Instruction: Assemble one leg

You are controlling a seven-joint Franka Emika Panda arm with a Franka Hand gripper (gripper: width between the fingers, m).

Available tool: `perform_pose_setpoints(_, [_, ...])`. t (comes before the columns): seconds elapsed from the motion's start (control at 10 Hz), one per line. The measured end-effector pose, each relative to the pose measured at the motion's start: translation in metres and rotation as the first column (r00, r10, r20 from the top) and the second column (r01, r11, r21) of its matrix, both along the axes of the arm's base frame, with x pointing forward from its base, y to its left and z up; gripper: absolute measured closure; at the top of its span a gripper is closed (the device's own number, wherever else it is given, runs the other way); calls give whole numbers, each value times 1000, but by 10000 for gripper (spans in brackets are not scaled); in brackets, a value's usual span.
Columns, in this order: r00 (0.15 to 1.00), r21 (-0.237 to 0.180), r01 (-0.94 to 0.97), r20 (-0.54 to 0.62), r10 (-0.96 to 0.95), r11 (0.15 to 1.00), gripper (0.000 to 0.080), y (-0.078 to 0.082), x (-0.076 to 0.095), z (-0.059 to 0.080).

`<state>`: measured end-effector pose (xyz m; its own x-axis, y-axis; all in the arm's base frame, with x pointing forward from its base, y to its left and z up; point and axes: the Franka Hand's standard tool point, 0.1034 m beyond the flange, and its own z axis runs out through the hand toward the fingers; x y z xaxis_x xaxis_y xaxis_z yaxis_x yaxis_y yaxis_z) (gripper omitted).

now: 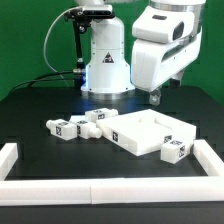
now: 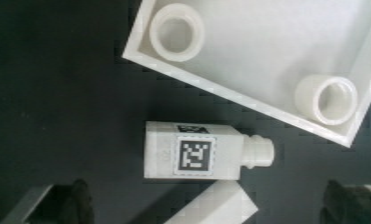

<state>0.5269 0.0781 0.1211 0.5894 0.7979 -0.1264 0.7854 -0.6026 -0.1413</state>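
Note:
A leg (image 2: pixel 203 152), a stubby white post with a square patterned tag, lies on the black table just beside the edge of the wide white panel (image 2: pixel 235 60). In the exterior view this leg (image 1: pixel 172 150) is at the panel's (image 1: pixel 150 125) near right corner. Three more white legs (image 1: pixel 78 125) lie in a loose group to the exterior view's left of the panel. My gripper (image 1: pixel 158 97) hangs high above the panel's near right corner. In the wrist view the gripper (image 2: pixel 203 208) is open and empty, with dark fingers (image 2: pixel 54 205) at both edges.
The panel shows two round sockets (image 2: pixel 177 35) on its face. A slanted white piece (image 2: pixel 217 205) lies below the leg in the wrist view; I cannot tell what it is. Low white walls (image 1: pixel 110 190) rim the table's front and sides. The robot's base (image 1: pixel 105 65) stands at the back.

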Motion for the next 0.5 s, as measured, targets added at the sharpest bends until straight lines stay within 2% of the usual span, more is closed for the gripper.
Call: perform_pose_setpoints(0.5, [1000, -1, 0, -1, 0, 1000, 150, 0, 0, 0])
